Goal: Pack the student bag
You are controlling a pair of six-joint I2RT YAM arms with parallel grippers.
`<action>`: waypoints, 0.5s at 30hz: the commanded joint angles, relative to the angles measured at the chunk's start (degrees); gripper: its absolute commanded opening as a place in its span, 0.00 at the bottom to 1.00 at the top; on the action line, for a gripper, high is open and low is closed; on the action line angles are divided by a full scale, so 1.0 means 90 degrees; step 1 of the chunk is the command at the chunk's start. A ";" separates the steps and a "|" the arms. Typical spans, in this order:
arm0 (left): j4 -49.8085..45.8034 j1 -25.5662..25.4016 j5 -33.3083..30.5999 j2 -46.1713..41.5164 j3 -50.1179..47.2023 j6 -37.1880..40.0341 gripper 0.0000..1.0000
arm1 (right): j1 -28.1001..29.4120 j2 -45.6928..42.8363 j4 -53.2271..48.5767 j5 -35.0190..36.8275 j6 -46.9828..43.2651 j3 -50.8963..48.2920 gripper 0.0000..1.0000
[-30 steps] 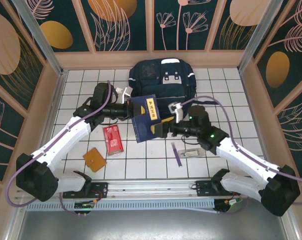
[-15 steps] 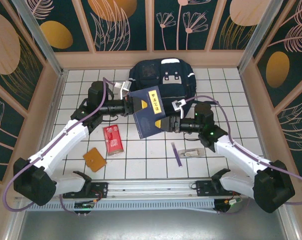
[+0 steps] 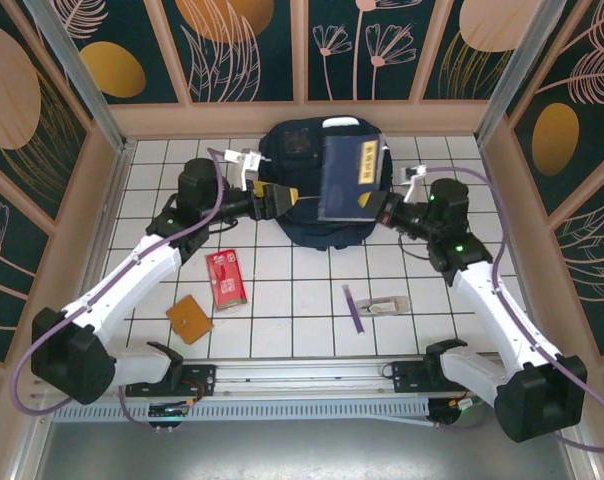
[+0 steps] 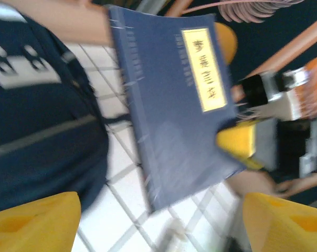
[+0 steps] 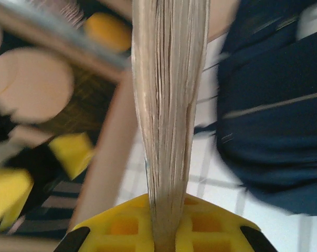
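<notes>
Notebook (image 3: 347,180) in R claw (image 3: 384,208) overlaps student bag (image 3: 297,160).

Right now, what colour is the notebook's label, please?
The label is yellow, clearest in the left wrist view.

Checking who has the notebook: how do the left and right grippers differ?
The left gripper stands open; the right gripper is shut. The left is empty; the right grips the notebook's edge, holding it above the student bag. Both have yellow fingers.
</notes>
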 commanded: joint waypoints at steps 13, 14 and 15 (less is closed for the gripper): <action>-0.1521 -0.1119 -0.3369 0.3876 0.2376 0.6496 0.81 | -0.1073 -0.0462 -0.1903 0.3516 -0.1193 0.0844 0.00; -0.1442 -0.1120 -0.3299 0.3966 0.2350 0.6664 0.82 | -0.1087 -0.0519 -0.1886 0.3452 -0.1246 0.0825 0.00; -0.1322 -0.1124 -0.3269 0.4033 0.2326 0.6735 0.82 | -0.1086 -0.0563 -0.1883 0.3450 -0.1284 0.0797 0.00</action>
